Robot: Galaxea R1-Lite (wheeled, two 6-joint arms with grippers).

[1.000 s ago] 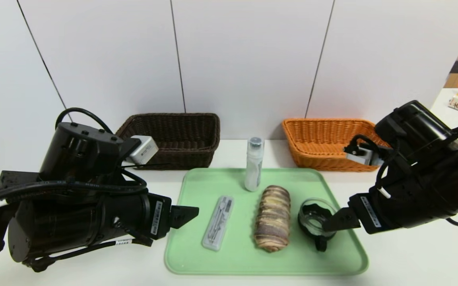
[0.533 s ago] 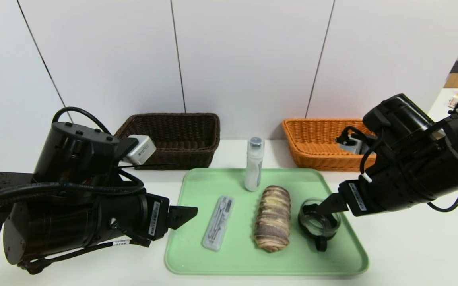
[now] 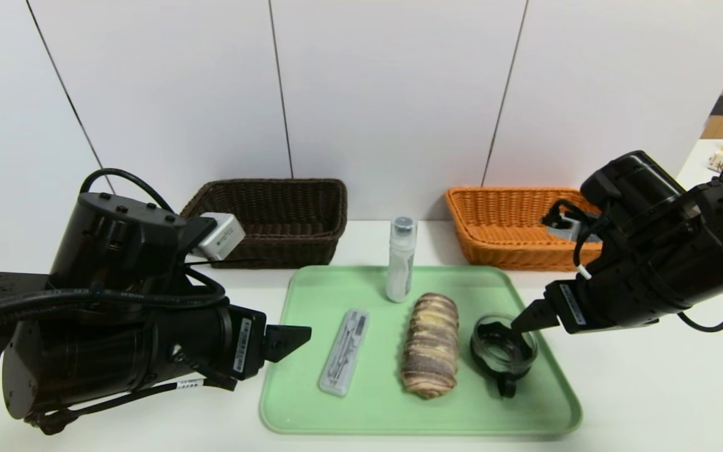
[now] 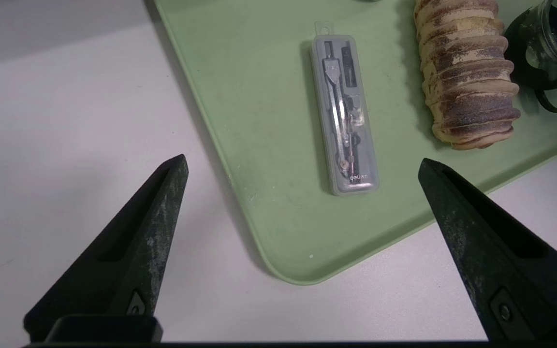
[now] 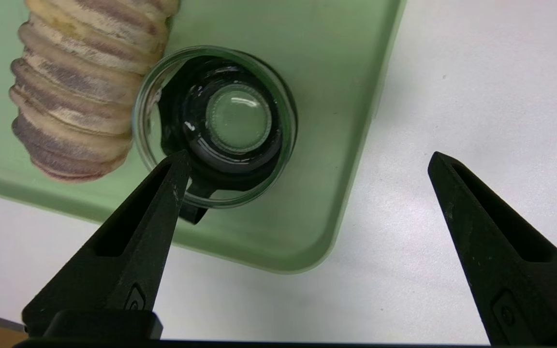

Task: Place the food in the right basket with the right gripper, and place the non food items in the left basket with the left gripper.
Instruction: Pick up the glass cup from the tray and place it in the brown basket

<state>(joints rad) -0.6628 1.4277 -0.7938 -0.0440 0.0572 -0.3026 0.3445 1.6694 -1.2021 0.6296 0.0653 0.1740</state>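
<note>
Right gripper [image 5: 307, 159], jaws spread wide and holding nothing, hangs over the green tray's [image 3: 311, 408] right side, one fingertip above the glass cup [image 3: 503, 351]. Left of the cup lies the bread roll [image 3: 430, 344], then the compass case [image 3: 344, 351]. Left gripper [image 4: 302, 166] gapes, empty, over the tray's left edge.

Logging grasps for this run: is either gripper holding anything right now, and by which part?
Nothing is held. The left gripper and the right gripper are both open and empty.

White table [image 3: 650, 402] bears tray [image 3: 311, 402] and two baskets [image 3: 273, 213].
</note>
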